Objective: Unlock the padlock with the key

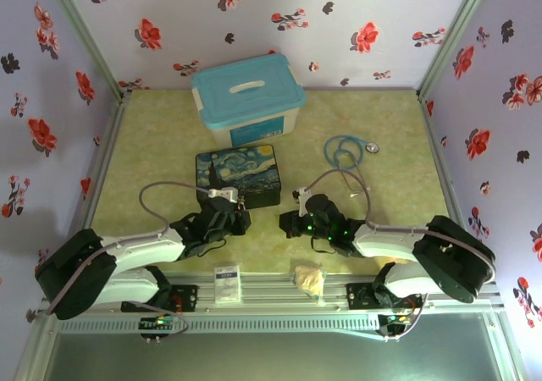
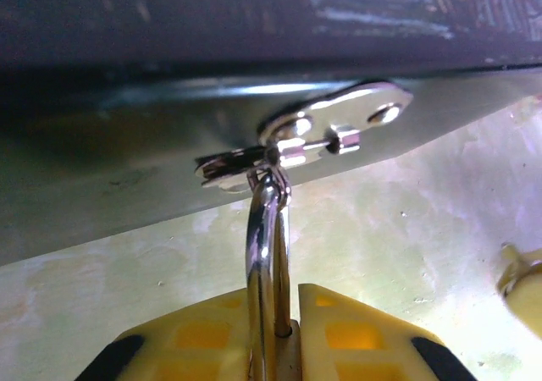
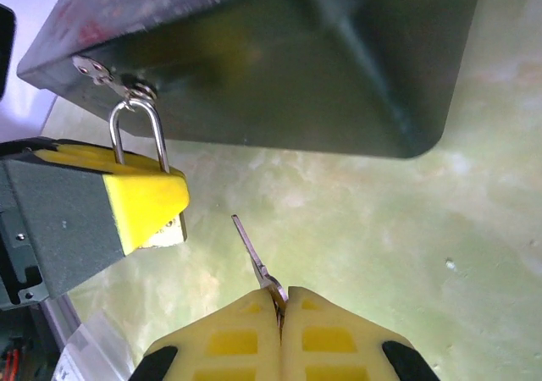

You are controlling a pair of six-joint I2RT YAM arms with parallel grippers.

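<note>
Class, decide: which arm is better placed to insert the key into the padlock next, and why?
Right. The right gripper is shut on the thin dark-grey metal key, its blade aimed towards the small brass padlock, which the left gripper clamps at the silvery clasp of the dark painted box.

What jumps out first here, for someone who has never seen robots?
Mid-table sits a dark starry-night painted box. The left gripper, yellow-fingered, pinches a small brass padlock hanging from the box's silvery clasp, while the right gripper holds a thin grey metal key just short of it.
</note>
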